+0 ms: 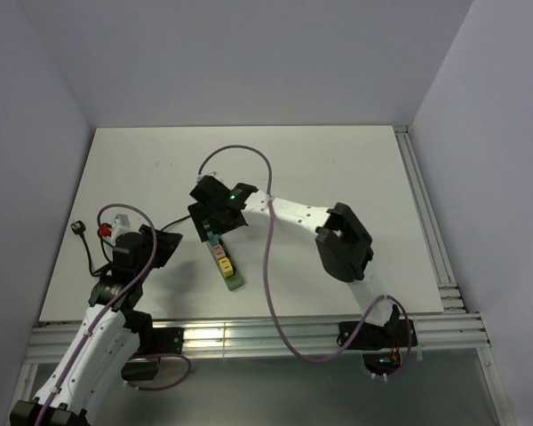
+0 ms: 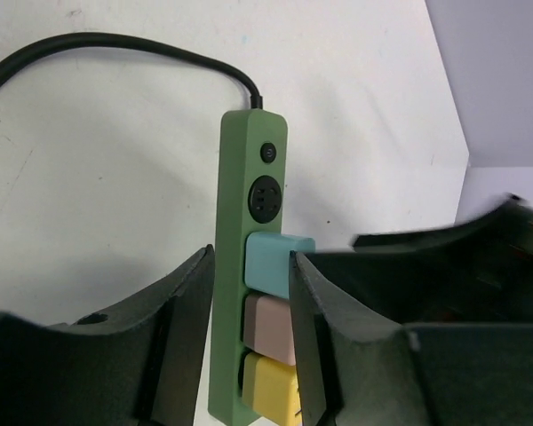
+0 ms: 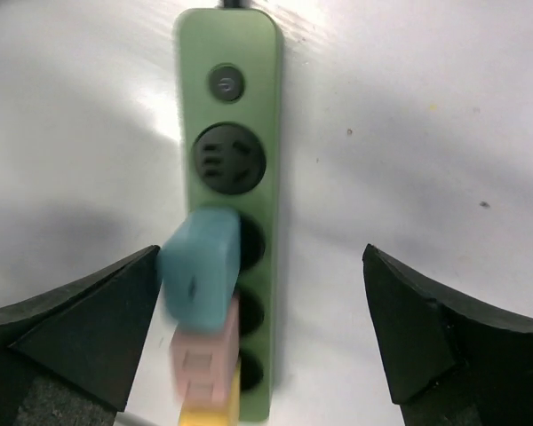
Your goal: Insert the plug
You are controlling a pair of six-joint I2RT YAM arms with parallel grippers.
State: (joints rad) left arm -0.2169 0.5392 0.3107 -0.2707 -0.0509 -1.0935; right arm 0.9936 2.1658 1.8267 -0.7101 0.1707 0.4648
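Note:
A green power strip (image 1: 234, 281) lies on the white table, left of centre. Teal (image 1: 212, 240), pink and yellow plugs stand in a row on it. My right gripper (image 1: 211, 222) hovers over its far end. In the right wrist view my right gripper (image 3: 260, 253) is wide open over the strip (image 3: 266, 106). The blurred teal plug (image 3: 198, 266) sits by the left fingertip, above the pink plug (image 3: 204, 364). One round socket (image 3: 230, 158) is empty. My left gripper (image 2: 251, 257) is open, and the strip (image 2: 235, 177) and teal plug (image 2: 275, 262) show in its gap. I cannot tell if they touch.
The strip's black cable (image 2: 115, 40) runs off to the left. A small red and white object (image 1: 106, 232) lies near the left arm. Purple cables (image 1: 268, 257) loop over the table. Aluminium rails run along the right edge (image 1: 426, 222) and the front edge (image 1: 249, 337).

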